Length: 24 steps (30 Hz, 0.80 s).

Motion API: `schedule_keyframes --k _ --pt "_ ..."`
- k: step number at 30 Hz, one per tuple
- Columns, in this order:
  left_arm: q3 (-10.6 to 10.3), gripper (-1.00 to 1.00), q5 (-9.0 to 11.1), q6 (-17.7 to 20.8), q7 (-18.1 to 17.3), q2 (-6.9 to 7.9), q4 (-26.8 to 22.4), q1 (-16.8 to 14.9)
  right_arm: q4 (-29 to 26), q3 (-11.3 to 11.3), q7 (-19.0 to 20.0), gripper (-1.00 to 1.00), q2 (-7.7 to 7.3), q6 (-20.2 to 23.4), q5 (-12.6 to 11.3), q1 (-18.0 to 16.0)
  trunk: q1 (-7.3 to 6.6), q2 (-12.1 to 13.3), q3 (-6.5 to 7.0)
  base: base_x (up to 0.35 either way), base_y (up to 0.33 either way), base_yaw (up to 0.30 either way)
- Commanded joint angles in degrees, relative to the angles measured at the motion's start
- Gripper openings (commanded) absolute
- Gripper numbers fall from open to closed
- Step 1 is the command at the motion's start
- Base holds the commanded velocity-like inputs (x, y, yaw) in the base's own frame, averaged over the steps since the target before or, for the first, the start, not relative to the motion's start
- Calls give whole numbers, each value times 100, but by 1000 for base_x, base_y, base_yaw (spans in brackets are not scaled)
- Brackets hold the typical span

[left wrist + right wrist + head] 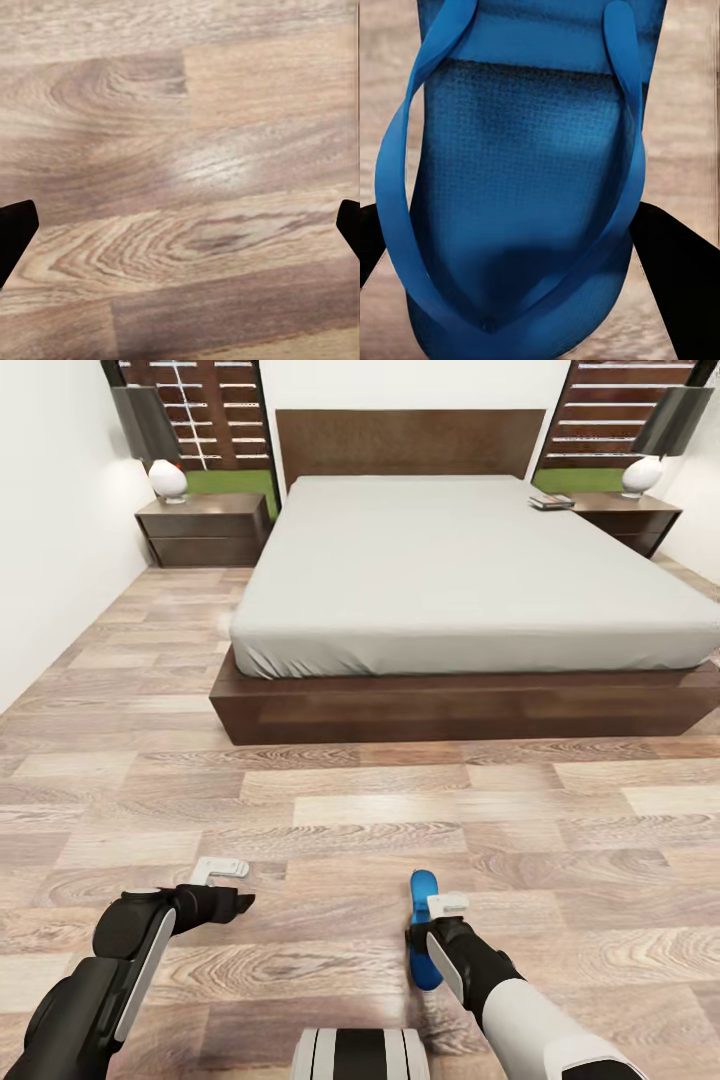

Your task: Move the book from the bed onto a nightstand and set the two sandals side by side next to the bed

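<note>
Carrying one blue sandal clamped between its fingers, the right gripper hangs low over the plank floor, well short of the bed; it should set the sandal down flat beside the frame. The left gripper hangs spread wide, holding nothing.

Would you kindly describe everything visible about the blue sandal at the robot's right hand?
The bright blue flat sandal has an elongated sole with a fine woven-looking texture and a blue Y-shaped strap meeting near one end. In the head view it appears edge-on over the brown wood-plank floor, short of the bed, with the right hand against it. The hand's dark fingers flank its sole.
</note>
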Motion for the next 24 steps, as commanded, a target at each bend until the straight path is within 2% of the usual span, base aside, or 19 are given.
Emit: schedule_keyframes --k 1,24 --pt "-2 100 -9 23 -13 3 -5 -3 -9 42 -38 -100 -4 28 -33 -1 -3 0 19 0 0 0" --pt "-1 100 -18 18 -4 3 13 -3 -9 51 -38 -100 -4 -25 -37 -1 -63 31 528 0 0 0"
